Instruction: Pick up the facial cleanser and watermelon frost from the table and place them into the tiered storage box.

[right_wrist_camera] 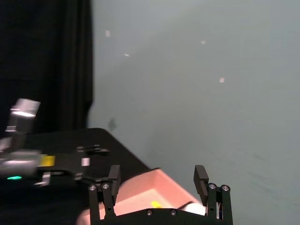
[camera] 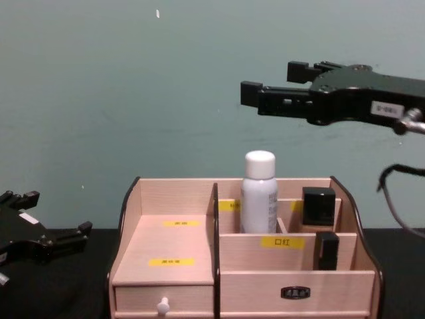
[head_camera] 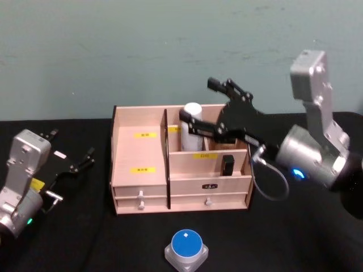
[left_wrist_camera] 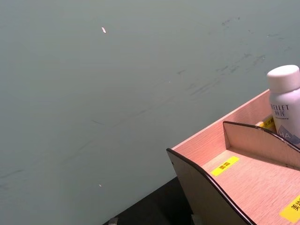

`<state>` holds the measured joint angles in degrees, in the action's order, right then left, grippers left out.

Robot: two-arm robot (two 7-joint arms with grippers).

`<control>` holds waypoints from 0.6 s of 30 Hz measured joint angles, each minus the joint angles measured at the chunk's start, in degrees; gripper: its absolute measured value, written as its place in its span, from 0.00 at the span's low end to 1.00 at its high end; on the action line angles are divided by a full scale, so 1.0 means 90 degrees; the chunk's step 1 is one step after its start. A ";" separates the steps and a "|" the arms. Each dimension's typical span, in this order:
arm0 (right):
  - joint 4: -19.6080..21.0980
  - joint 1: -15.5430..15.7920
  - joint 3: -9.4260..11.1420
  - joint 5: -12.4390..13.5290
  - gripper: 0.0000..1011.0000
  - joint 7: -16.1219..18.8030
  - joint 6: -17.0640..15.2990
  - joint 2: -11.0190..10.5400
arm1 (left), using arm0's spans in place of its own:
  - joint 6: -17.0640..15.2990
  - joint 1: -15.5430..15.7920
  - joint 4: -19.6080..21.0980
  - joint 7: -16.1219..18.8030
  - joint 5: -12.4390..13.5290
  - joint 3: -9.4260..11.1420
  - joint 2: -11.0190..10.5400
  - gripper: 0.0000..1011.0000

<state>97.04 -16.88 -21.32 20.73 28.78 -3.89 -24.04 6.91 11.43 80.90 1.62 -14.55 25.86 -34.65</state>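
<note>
Cleanser [head_camera: 191,113] stands in the box [head_camera: 227,185]; blue pot [head_camera: 186,247], likely the frost, waits on desk [head_camera: 289,243]. Right gripper [head_camera: 197,101] and left gripper [head_camera: 69,147]: jaws open, empty.

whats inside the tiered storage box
A white bottle stands in a rear compartment of the tiered storage box, a black block and a slim black item to its right. Shut drawers hide their contents. The right gripper hovers above.

Table [head_camera: 68,238]: black, spanning the foreground.
Rear centre: tiered storage box [head_camera: 127,180], standing flat on it.
Front centre: watermelon frost [head_camera: 186,247] — blue-topped, pale base, apart from the box.
</note>
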 joint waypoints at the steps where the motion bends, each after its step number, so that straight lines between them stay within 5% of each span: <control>1: 0.0265 0.0218 0.0026 0.0207 0.99 0.0148 0.0000 -0.0168 | 0.0000 -0.0001 0.0001 0.0000 0.0000 0.0000 0.0000 1.00; 9: 0.0623 0.1203 -0.0186 0.0580 0.99 0.0750 0.0026 -0.0928 | 0.0000 0.0000 0.0001 0.0000 0.0000 0.0000 0.0000 1.00; 18: 0.0443 0.1440 -0.0451 0.0658 0.99 0.0831 0.0154 -0.1124 | 0.0000 0.0000 0.0000 0.0000 0.0000 0.0000 0.0000 1.00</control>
<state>101.03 -3.92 -25.39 26.65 36.26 -2.50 -34.16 6.91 11.43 80.90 1.62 -14.55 25.86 -34.64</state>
